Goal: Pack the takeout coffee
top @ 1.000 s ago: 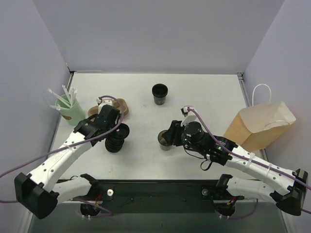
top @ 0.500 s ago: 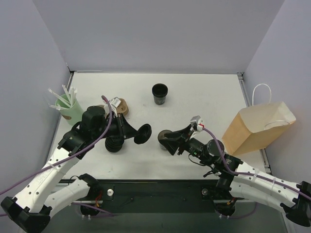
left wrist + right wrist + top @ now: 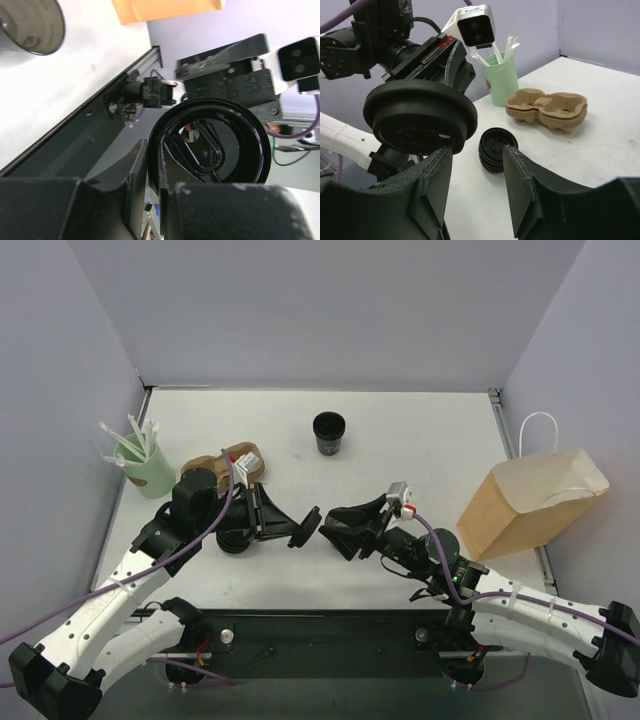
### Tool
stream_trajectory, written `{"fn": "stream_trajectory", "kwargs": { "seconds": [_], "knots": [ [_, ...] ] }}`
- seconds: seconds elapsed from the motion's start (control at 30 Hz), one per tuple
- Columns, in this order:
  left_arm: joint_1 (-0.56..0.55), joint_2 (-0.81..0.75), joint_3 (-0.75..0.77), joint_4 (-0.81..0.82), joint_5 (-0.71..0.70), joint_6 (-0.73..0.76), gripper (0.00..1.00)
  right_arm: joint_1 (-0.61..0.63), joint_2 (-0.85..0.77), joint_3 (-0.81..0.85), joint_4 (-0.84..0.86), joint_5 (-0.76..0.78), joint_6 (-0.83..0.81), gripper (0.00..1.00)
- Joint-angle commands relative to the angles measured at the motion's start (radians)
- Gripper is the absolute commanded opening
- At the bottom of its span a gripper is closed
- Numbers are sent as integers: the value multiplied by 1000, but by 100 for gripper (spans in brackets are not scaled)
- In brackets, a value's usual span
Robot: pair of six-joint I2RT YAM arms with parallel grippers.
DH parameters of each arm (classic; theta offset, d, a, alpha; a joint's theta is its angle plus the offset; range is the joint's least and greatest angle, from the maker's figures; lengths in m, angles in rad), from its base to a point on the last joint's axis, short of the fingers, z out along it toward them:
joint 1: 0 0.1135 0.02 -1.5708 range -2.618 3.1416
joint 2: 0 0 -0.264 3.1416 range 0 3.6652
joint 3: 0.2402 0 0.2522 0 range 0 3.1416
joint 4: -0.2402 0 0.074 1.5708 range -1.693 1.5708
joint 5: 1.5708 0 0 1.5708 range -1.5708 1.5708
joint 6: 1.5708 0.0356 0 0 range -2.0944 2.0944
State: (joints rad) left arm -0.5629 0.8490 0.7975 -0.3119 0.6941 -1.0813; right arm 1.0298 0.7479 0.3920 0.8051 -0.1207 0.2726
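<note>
From above, your left gripper (image 3: 290,527) is clamping a black lid (image 3: 307,521) and holding it on edge over the table (image 3: 420,430). Your right gripper (image 3: 338,528) is facing the lid from just beside it. A second black cup (image 3: 328,433) is standing well apart at the rear centre. I cannot tell whether it is lidded. The brown paper bag (image 3: 535,502) is standing at the right edge.

In the left wrist view, your fingers are pinching the lid's rim between them. The takeout cup (image 3: 30,25) is sitting on the table with its mouth uncovered, apart from the lid.

In the right wrist view, your right jaws are standing apart with nothing between them, and the lid is hanging just past the fingertips. Beyond it, a stack of lids (image 3: 496,150), stacked cup carriers (image 3: 550,107) and a mint-green cup of straws (image 3: 502,80) are resting on the table.
</note>
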Motion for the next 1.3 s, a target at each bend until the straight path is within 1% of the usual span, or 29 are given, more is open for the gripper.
{"fn": "stream_trajectory", "kwargs": {
  "seconds": [0.0, 0.03, 0.07, 0.13, 0.23, 0.27, 0.33, 0.47, 0.63, 0.67, 0.77, 0.9, 0.97, 1.07, 1.27],
  "knots": [
    [4, -18, -18, 198, 53, -111, 0, 42, 76, 57, 189, -22, 74, 46],
    [3, -16, -18, 200, 54, -111, 0, 52, 90, 64, 201, -22, 80, 46],
    [3, -16, -17, 207, 58, -114, 0, 77, 123, 80, 232, 27, 91, 46],
    [3, -18, -18, 215, 58, -114, 0, 93, 146, 88, 249, 38, 97, 45],
    [4, -22, -30, 218, 62, -115, 0, 95, 166, 58, 353, 46, 137, 40],
    [4, -24, -34, 224, 64, -117, 0, 95, 169, 48, 406, 47, 148, 40],
    [4, -25, -46, 240, 65, -121, 0, 95, 165, 33, 425, 52, 163, 40],
    [4, -19, -55, 263, 73, -127, 0, 95, 125, 24, 381, 62, 158, 46],
    [4, -21, -55, 280, 76, -141, 0, 95, 64, 1, 316, 121, 136, 51],
    [6, -21, -52, 284, 76, -143, 0, 95, 44, -5, 307, 159, 126, 51],
    [4, -22, -44, 283, 77, -146, 0, 93, 25, -7, 279, 193, 119, 50],
    [4, -25, -57, 297, 73, -167, 0, 95, 39, 16, 267, 165, 123, 45],
    [3, -30, -70, 350, 73, -184, 0, 93, 56, 28, 256, 144, 125, 44],
    [3, -34, -72, 369, 74, -209, 0, 95, 74, 38, 261, 136, 131, 44],
    [3, -44, -66, 358, 68, -206, 0, 95, 96, 48, 279, 128, 135, 44]
  ]
}}
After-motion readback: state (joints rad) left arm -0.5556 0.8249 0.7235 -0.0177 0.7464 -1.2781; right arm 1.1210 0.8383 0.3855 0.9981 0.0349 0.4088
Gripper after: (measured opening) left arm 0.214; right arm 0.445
